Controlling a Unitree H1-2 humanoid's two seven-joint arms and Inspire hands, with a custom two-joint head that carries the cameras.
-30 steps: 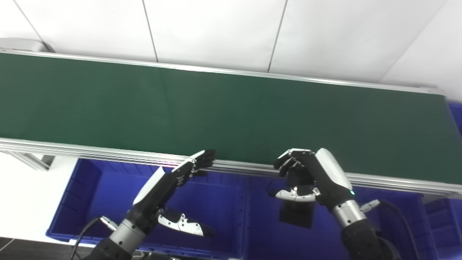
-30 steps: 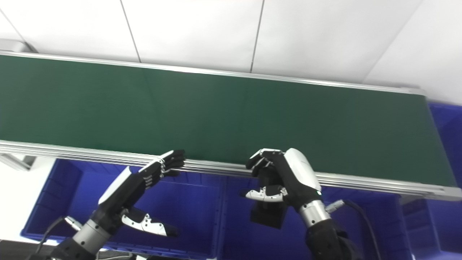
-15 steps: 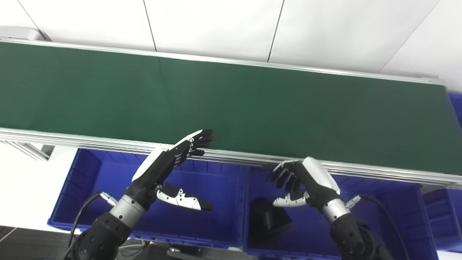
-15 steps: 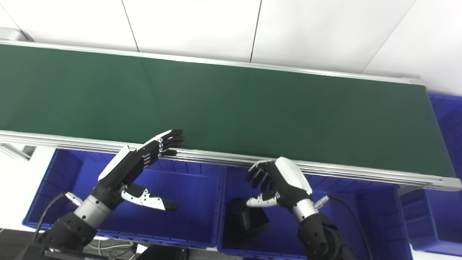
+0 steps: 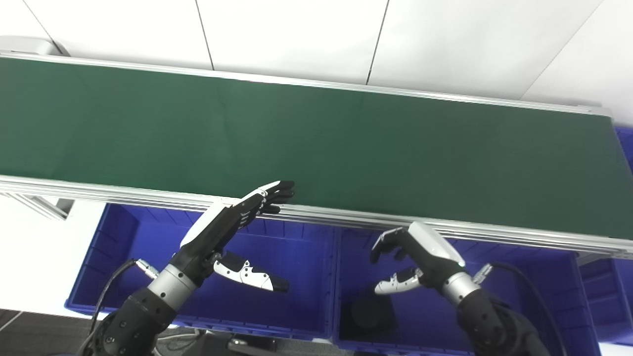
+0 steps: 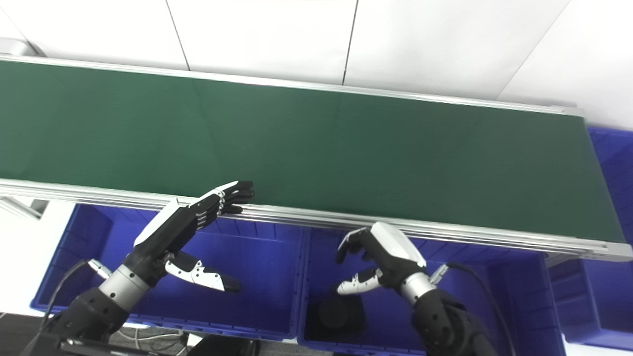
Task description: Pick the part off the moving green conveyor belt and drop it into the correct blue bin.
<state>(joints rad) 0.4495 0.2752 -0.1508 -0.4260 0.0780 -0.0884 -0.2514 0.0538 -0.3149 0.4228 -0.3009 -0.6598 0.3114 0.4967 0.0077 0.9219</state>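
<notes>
The part (image 5: 370, 312) is lying in the bin (image 5: 554, 296) just below the right hand (image 5: 420, 254), nearer it than the left hand (image 5: 230, 230). Both hands are hovering empty with fingers apart. The belt (image 5: 316, 143) is carrying nothing.

1. No legible text, label, brand, number or sign was found in either eye view.
2. Surfaces checked: the green conveyor belt (image 5: 316, 143) and its rails, the blue bins (image 5: 277, 277), the black part (image 5: 368, 316), and the shells of both hands. All were unmarked as far as could be seen.
</notes>
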